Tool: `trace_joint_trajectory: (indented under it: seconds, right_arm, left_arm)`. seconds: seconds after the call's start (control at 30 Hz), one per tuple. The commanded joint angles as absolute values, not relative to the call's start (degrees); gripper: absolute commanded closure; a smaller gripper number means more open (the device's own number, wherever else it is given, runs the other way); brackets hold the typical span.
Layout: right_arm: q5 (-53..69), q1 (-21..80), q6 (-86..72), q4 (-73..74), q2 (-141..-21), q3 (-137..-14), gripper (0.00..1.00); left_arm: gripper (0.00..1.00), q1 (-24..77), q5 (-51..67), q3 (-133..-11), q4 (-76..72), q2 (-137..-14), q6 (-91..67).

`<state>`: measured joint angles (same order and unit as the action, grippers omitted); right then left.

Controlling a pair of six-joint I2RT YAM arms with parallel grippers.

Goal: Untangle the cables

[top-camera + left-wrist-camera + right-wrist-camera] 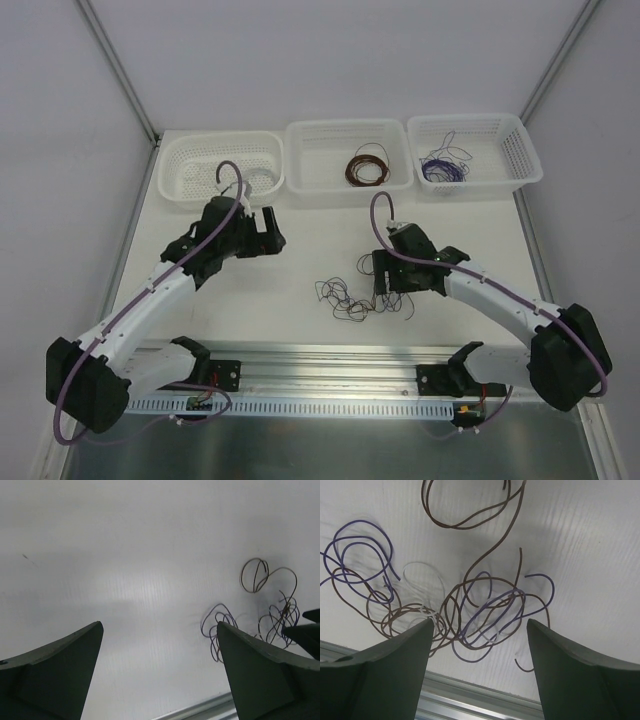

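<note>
Top external view: the cables (358, 296) are seen lying as a loose tangle on the white worktop (300, 255), between the two arms and nearer the right one. The right arm is reached forward and inward, elbow bent, with the right end effector (385, 283) pointed down over the tangle's right part. In the right wrist view its fingers (395, 670) are spread, with purple, brown and pale strands lying between them; contact with the strands cannot be confirmed. The left arm is stretched forward, with the left end effector (263, 236) held just short of the left basket (180, 182), well apart from the cables. Its fingers (60, 670) are spread over bare worktop, nothing being pinched.
</note>
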<state>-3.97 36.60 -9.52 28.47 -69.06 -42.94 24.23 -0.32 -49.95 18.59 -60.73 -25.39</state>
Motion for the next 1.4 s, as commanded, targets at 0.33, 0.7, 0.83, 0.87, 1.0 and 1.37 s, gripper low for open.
trace_joint_trajectory:
  seconds: [0.33,0.7,0.83,0.87,1.0,1.37]
  right_arm:
    - [7.2,46.0,-17.0,18.3,-78.4,-46.6,0.29]
    - [-8.4,47.4,-13.3,31.7,-72.3,-53.5,0.31]
    - [-14.0,44.5,-13.6,33.0,-71.7,-56.0,0.32]
    - [-13.9,43.7,-13.8,33.1,-72.4,-56.9,0.32]
    - [-13.4,40.1,-15.1,30.9,-76.1,-57.9,0.39]
    - [-14.5,37.4,-20.7,23.0,-89.0,-58.7,0.50]
  left_arm:
    - [0.05,44.3,-4.6,-43.1,17.3,-65.0,-42.8]
    - [0.12,48.0,-7.1,-43.1,15.7,-68.1,-45.8]
    - [0.15,48.6,-7.5,-44.1,15.4,-69.9,-46.1]
    - [0.16,48.7,-7.4,-44.7,15.3,-70.2,-46.1]
    - [0.21,49.4,-7.3,-46.1,14.9,-72.9,-46.0]
    - [0.31,51.8,-6.9,-48.3,13.2,-79.1,-46.6]
